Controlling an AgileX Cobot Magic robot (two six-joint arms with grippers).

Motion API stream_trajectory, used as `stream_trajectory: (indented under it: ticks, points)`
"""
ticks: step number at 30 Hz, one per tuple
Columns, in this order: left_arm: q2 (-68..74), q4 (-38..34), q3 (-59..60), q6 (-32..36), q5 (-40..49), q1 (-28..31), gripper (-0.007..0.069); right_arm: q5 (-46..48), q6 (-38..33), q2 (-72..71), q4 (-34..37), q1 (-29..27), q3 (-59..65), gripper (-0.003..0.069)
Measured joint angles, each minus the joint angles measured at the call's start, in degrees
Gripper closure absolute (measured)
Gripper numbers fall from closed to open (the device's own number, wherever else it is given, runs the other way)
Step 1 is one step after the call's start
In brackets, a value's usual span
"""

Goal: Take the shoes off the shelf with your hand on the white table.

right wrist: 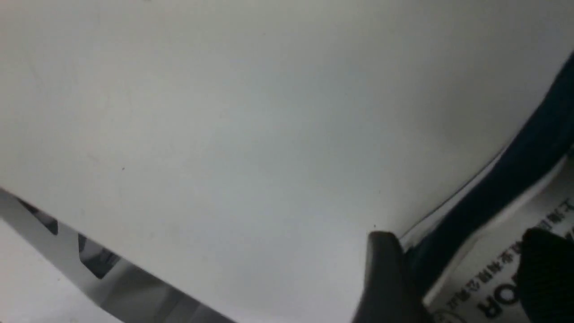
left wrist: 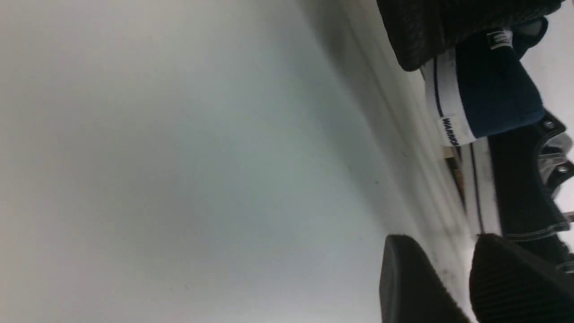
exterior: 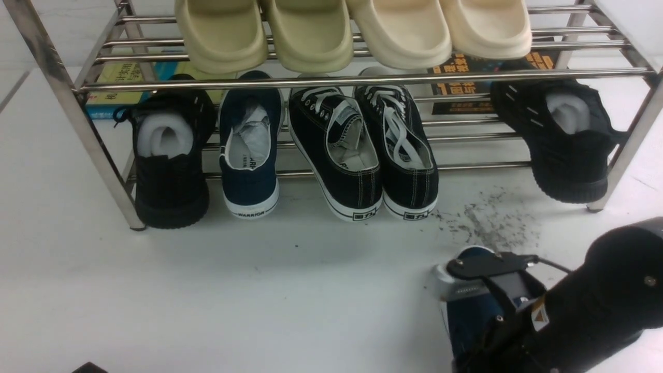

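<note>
Nearest, at 5 o'clock in the front view, the right gripper (right wrist: 459,242) stood over one blue shoe (exterior: 469,311) that lay on the table (exterior: 259,290). Its jaws were spread astride the shoe's side wall, one finger outside and one on the insole, not pinching. The release looked done, so the arm should lift straight up to keep the inner finger from catching the wall and dragging the shoe. The left gripper (left wrist: 441,251) hung low, jaws part open and empty. Beyond the scuff marks (exterior: 487,223), at 10 o'clock, the other blue shoe (exterior: 250,155) sat on the lower tier of the shelf (exterior: 331,77), heel forward, between a black knit shoe (exterior: 171,155) and the laced sneakers (exterior: 362,150). Gripping its heel wall and pulling straight back would likely spare both neighbours.
</note>
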Motion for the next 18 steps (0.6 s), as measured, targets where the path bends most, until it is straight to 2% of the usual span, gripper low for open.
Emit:
stream_trajectory:
  ticks: [4, 9, 12, 15, 16, 17, 18]
  points:
    - [0.0, -1.97, 0.15, -1.82, -0.53, 0.0, 0.0383, 7.83, 0.0, -3.43, -3.32, 0.0, -4.86, 0.0115]
    - [0.0, -1.89, 0.58, -2.09, -3.26, 0.0, 0.0386, 16.98, 0.0, -9.09, -8.29, 0.0, -12.45, 0.0111]
    - [0.0, -1.76, -0.05, -0.38, -4.09, 0.0, 0.0414, 20.27, 0.0, -12.24, -11.57, 0.0, -15.97, 0.0151]
    - [0.47, -0.19, -6.2, 4.66, -2.91, 0.0, 0.0521, 23.56, 0.0, -16.99, -15.73, 0.0, -19.44, 0.0253]
    - [2.1, 1.24, -10.97, 7.19, -1.22, 0.0, 0.0576, 23.87, 0.0, -19.03, -17.56, 0.0, -20.02, 0.0308]
    - [2.48, 1.24, -11.71, 7.51, -0.82, 0.0, 0.0576, 23.88, 0.0, -19.03, -17.56, 0.0, -20.02, 0.0316]
    - [6.05, 3.43, -17.11, 9.62, 2.83, 0.0, 0.0608, 24.09, 0.0, -21.11, -19.49, 0.0, -20.3, 0.0373]
